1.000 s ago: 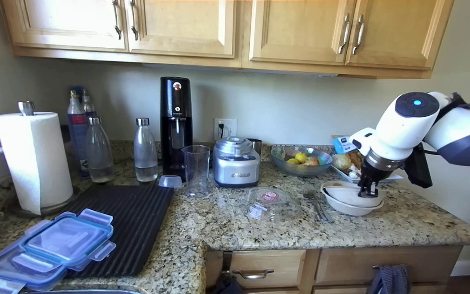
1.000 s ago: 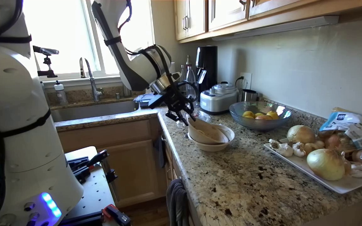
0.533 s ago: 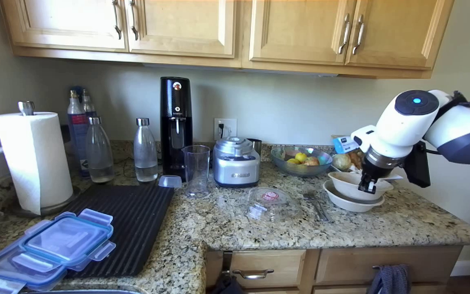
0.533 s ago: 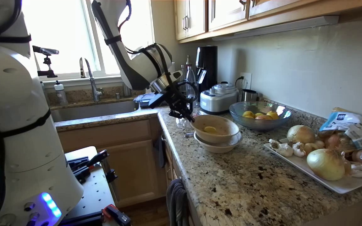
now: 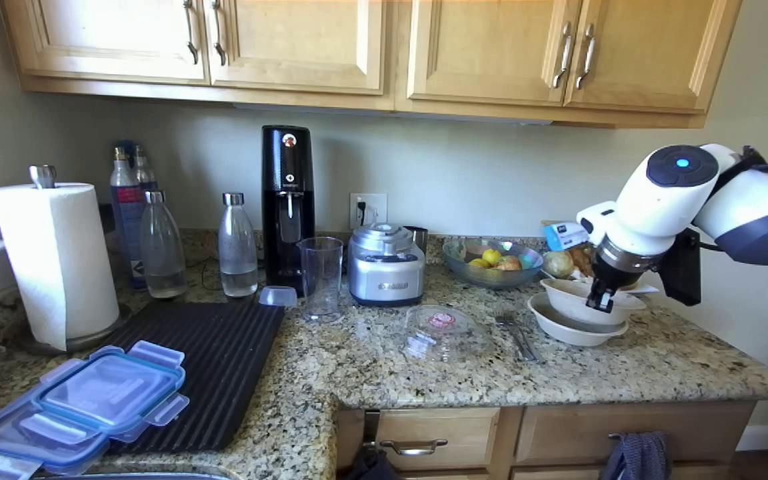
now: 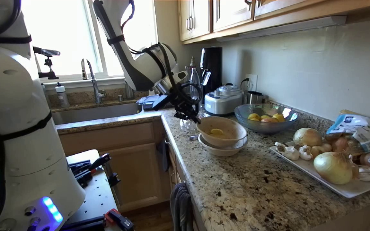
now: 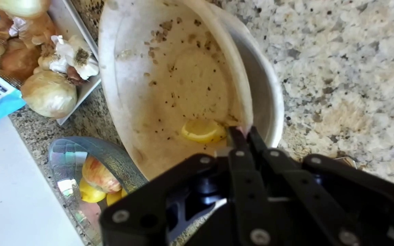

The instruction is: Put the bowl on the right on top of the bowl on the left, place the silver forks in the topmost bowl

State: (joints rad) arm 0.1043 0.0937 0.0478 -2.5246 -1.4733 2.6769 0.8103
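Wrist view: black two-fingered metal gripper clamps a round matte beige bowl by its four o'clock rim, presumably for nesting in the round off-white bowl below.

The gripper holds the upper bowl by its rim, a yellow wedge inside, above the lower bowl

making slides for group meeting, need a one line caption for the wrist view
Wrist view: the gripper pinches a speckled bowl by its rim, lemon wedge inside, above a second bowl.
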